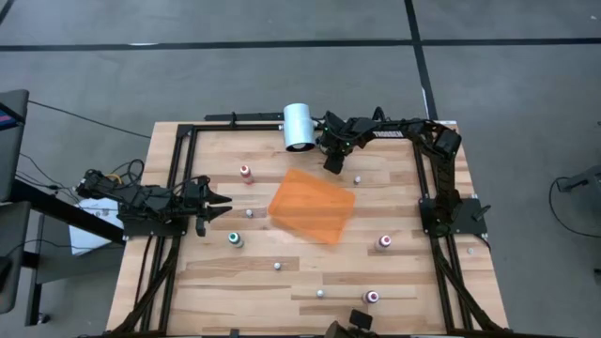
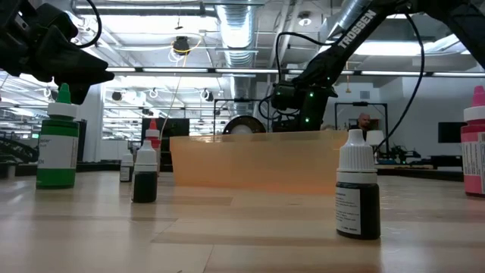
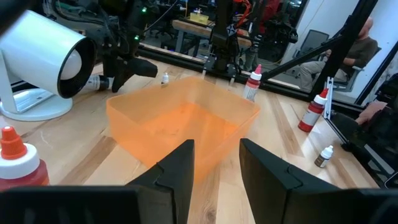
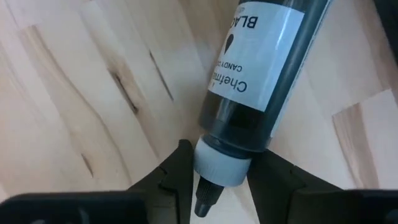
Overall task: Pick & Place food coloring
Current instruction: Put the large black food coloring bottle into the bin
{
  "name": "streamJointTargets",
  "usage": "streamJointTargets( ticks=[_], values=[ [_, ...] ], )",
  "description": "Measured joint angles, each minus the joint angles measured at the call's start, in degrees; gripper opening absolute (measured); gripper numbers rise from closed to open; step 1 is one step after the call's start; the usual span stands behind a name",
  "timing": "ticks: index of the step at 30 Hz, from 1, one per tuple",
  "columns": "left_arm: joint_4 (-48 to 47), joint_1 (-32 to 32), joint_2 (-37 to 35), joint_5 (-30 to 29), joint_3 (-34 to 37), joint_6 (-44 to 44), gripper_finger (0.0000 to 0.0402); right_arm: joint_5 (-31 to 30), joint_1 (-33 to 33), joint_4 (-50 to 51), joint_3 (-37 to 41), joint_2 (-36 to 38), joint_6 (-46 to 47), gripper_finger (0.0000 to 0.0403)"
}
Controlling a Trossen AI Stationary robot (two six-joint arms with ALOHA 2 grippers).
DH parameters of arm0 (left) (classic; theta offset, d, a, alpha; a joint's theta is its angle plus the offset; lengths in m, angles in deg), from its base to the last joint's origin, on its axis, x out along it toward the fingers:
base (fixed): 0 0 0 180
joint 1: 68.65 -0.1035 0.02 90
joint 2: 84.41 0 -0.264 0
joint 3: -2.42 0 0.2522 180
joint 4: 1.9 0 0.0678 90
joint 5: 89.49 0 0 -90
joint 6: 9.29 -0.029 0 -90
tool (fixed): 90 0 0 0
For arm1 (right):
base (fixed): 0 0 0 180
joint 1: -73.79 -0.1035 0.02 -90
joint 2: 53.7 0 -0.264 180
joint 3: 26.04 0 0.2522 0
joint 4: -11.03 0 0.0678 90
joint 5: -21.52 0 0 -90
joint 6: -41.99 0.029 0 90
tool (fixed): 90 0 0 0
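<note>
Right wrist view: your right gripper (image 4: 217, 171) has its fingers closed on the white neck of a black food coloring bottle (image 4: 264, 68) lying on the table (image 1: 310, 272), far side, beside the white cylinder (image 1: 299, 126).
Risk: held only at the tapered cap end, the bottle could swing or slip when you lift.
Left gripper (image 1: 222, 204): waiting at the left edge, fingers slightly apart, holding nothing.
Count: one orange tray (image 1: 313, 205); at least nine bottles scattered around it.

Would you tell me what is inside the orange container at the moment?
The orange container looks empty: the left wrist view shows only its bare floor, no bottle. The corner behind its nearest wall is hidden. The right gripper grips a black food coloring bottle on the table outside it.
</note>
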Motion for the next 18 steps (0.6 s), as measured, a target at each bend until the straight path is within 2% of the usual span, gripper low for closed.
streamJointTargets(
  ticks=[8,14,18],
  values=[
    [0.1,0.0,0.0,-0.1,0.0,0.0,0.0119,-0.8,-1.0,7.5,0.3,1.7,-0.8,0.0134],
    [2.6,0.0,0.0,-0.1,0.2,0.5,0.0119,-5.7,-3.1,14.1,0.4,6.7,-4.3,0.0113],
    [6.9,0.0,0.0,0.1,0.4,2.0,0.0119,-10.0,-5.3,17.2,0.4,10.6,-5.2,0.0114]
  ],
)
